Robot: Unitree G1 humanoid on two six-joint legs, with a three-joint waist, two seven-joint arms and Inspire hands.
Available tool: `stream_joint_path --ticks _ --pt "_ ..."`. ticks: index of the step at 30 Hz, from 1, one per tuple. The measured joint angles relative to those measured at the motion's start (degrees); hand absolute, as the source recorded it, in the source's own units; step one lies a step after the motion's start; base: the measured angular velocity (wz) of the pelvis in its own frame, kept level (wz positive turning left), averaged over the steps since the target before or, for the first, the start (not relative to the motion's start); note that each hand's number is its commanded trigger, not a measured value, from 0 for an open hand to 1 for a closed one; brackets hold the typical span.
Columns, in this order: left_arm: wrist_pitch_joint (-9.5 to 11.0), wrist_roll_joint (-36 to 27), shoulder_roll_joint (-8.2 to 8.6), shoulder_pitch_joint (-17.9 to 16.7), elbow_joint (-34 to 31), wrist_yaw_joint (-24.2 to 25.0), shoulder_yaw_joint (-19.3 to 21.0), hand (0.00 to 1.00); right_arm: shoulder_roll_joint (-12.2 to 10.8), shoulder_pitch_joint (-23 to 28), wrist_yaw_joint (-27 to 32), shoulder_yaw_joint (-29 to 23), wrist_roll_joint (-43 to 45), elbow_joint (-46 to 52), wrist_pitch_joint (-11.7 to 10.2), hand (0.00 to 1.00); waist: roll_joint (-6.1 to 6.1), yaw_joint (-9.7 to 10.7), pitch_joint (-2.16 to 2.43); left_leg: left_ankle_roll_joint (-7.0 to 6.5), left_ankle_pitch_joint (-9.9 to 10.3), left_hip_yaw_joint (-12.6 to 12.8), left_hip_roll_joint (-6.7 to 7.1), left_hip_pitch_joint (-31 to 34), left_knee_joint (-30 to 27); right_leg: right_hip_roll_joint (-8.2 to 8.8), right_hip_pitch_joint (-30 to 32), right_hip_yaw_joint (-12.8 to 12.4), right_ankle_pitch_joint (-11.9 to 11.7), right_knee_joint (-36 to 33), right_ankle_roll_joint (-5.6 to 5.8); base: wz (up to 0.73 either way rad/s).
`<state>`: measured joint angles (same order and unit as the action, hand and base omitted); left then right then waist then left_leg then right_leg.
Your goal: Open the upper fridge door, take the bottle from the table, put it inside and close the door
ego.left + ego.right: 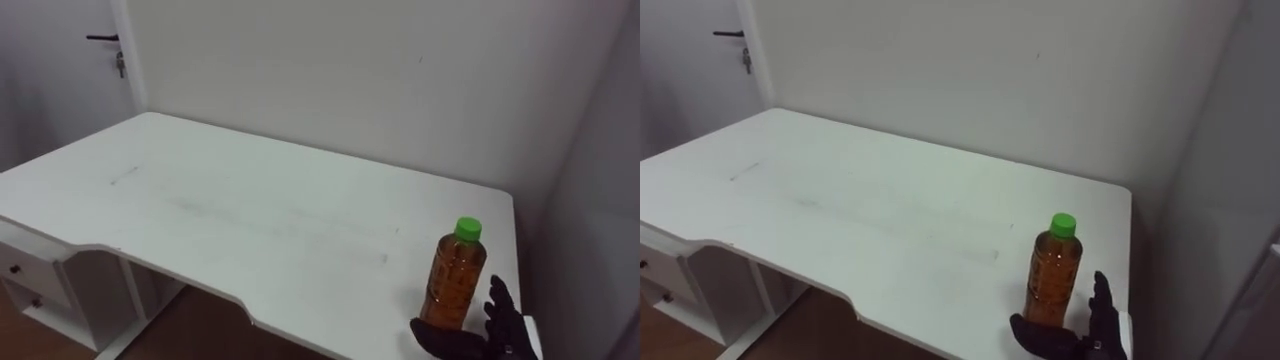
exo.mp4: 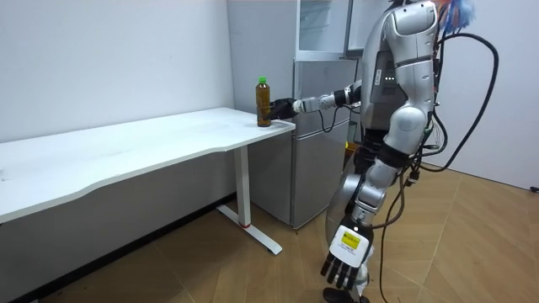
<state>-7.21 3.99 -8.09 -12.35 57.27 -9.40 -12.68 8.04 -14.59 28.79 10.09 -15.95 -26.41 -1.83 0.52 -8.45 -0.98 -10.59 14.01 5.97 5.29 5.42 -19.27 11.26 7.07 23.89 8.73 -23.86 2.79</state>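
Observation:
An amber bottle (image 1: 456, 280) with a green cap stands upright near the right front corner of the white table (image 1: 250, 210). My right hand (image 1: 482, 333) is low around its base: the thumb reaches across in front of the bottle, and the straight fingers (image 1: 498, 298) rise just to its right. The hand is open and the bottle rests on the table. The room view has my right arm stretched out to the bottle (image 2: 263, 101) while I stand beside the grey fridge (image 2: 316, 151). My left hand (image 2: 341, 271) hangs low by my leg, its fingers relaxed.
The fridge's grey side (image 1: 600, 200) rises just right of the table corner, and its upper compartment (image 2: 322, 25) looks open in the room view. A wall runs behind the table. A door with a dark handle (image 1: 102, 38) is at the far left.

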Motion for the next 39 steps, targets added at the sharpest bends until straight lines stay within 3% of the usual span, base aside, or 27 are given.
stream_joint_path --ticks 17,31,39 --pt "-2.12 -0.04 0.06 -0.82 0.11 -0.05 -1.13 0.00 -1.16 -0.10 2.35 2.16 2.12 0.18 0.69 0.00 0.16 -1.64 0.05 -0.23 -0.12 -0.64 0.49 -0.06 -0.18 0.77 0.18 0.45 0.21 -1.07 0.34 0.00" --pt "-2.43 -0.09 0.09 -0.60 -0.07 -1.31 -2.78 0.00 -1.17 -0.27 4.11 2.26 2.10 0.18 0.70 0.00 0.65 -1.68 -0.09 -0.25 -0.13 -1.21 0.50 -0.06 -0.25 0.97 0.00 1.48 0.18 -1.36 0.30 0.01" --pt "-2.19 -0.14 0.28 0.07 -0.01 -1.20 -2.83 0.00 -1.13 -0.88 4.76 2.17 -0.36 0.20 0.63 0.00 0.70 -1.54 0.01 -0.27 -0.15 -1.39 0.57 -0.09 -0.29 1.91 1.08 1.96 0.35 -4.11 0.45 0.02"
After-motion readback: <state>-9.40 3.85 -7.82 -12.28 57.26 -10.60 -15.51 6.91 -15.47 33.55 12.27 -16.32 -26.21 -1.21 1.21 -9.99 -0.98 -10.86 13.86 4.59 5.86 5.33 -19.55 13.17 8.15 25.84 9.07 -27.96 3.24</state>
